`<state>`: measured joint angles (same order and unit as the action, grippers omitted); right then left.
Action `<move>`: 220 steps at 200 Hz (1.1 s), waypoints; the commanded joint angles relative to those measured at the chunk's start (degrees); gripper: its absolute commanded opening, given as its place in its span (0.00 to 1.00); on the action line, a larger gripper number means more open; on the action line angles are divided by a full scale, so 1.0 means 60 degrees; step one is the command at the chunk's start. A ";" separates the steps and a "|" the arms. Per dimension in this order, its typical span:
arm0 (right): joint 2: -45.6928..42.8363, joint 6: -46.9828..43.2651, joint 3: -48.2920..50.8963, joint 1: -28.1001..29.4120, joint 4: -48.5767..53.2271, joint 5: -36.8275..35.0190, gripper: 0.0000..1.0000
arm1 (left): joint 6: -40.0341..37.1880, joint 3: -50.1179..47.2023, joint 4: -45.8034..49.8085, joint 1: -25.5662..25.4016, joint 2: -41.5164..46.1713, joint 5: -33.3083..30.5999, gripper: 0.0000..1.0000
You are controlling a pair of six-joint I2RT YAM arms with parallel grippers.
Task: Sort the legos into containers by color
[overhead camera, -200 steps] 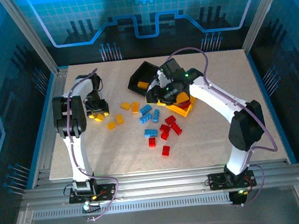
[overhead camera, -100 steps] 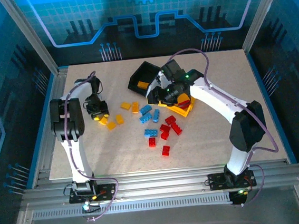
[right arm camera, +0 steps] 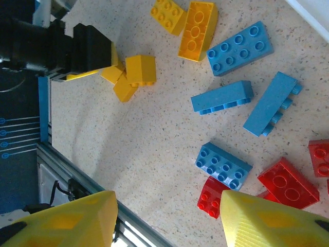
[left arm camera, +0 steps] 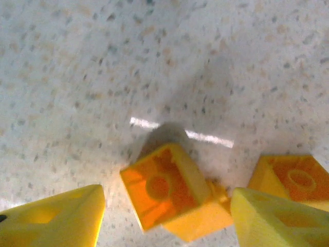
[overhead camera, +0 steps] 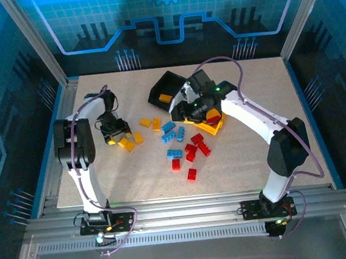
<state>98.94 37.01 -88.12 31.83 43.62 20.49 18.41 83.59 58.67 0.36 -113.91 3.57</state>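
Overall, the table point(overhead camera: 255, 158) is a pale speckled board set inside an aluminium frame point(overhead camera: 187, 209). Blue-lit panels point(overhead camera: 8, 72) close off the sides and the back.

At the left, the left end effector point(left arm camera: 167, 203) hangs low over the table with its yellow fingers point(left arm camera: 56, 218) standing apart. One yellow lego point(left arm camera: 164, 188) lies tilted between them, its hollow underside facing the wrist camera. A gap shows on its left side. On its right side it sits just beside the other finger, and whether they touch cannot be told. A second yellow lego point(left arm camera: 295, 177) lies just to the right, behind that finger. Two more yellow legos point(overhead camera: 151, 123) lie near the table centre.

At the centre, four blue legos point(right arm camera: 222, 96) lie loose. The red legos point(overhead camera: 191, 155) are grouped just beside them, nearer the arm bases.

The right end effector point(right arm camera: 168, 206) is held well above the blue and red pieces, its fingers wide apart and gripping nothing. In the top view it sits over the row of containers. The black container point(overhead camera: 171, 80) lies on its far-left side and holds a single yellow piece point(overhead camera: 165, 98). The yellow-orange container point(overhead camera: 206, 126) lies under the arm on the near side.

All loose legos lie well apart from the table edges. Bare board spans the far-left corner, the right half and the near strip before the bases.
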 commanded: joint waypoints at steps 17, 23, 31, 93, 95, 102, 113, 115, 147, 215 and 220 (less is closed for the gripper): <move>-0.0085 -0.0282 0.0375 -0.0003 -0.0149 0.0379 0.58 | 0.1333 -0.1068 -0.0215 -0.0213 0.0942 0.0639 0.68; -0.0069 -0.0302 0.0404 -0.0005 -0.0157 0.0400 0.58 | 0.1514 -0.1270 -0.0352 -0.0270 0.0987 0.0688 0.68; -0.0054 -0.0350 0.0458 -0.0016 -0.0179 0.0397 0.58 | 0.1743 -0.1517 -0.0566 -0.0336 0.1025 0.0812 0.68; -0.0105 -0.0466 0.0631 -0.0004 -0.0077 0.0510 0.58 | 0.2737 -0.2145 -0.1725 -0.0306 0.0835 0.0847 0.68; -0.0099 -0.0462 0.0633 -0.0003 -0.0077 0.0499 0.58 | 0.2751 -0.2119 -0.1734 -0.0308 0.0835 0.0845 0.68; -0.0133 -0.0459 0.0655 0.0004 -0.0062 0.0503 0.58 | 0.2788 -0.2044 -0.1765 -0.0287 0.0849 0.0840 0.68; -0.0185 -0.0442 0.0731 0.0018 -0.0051 0.0447 0.58 | 0.2788 -0.1880 -0.1703 -0.0294 0.0886 0.0847 0.68; -0.0196 -0.0442 0.0749 0.0024 -0.0056 0.0451 0.58 | 0.2786 -0.1859 -0.1688 -0.0276 0.0888 0.0842 0.68; -0.0310 -0.0398 0.0927 0.0026 -0.0091 0.0377 0.58 | 0.2702 -0.1664 -0.1591 -0.0063 0.0922 0.0913 0.68; -0.0160 -0.0357 0.0842 0.0083 -0.0110 0.0364 0.57 | 0.2601 -0.1289 -0.1557 0.0177 0.0795 0.0606 0.68; -0.0145 -0.0340 0.0838 0.0096 -0.0114 0.0359 0.58 | 0.2613 -0.1300 -0.1586 0.0183 0.0754 0.0598 0.68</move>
<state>98.87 35.29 -82.70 31.88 42.57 22.11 33.61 74.46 49.01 0.82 -108.49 8.23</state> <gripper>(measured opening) 0.576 0.676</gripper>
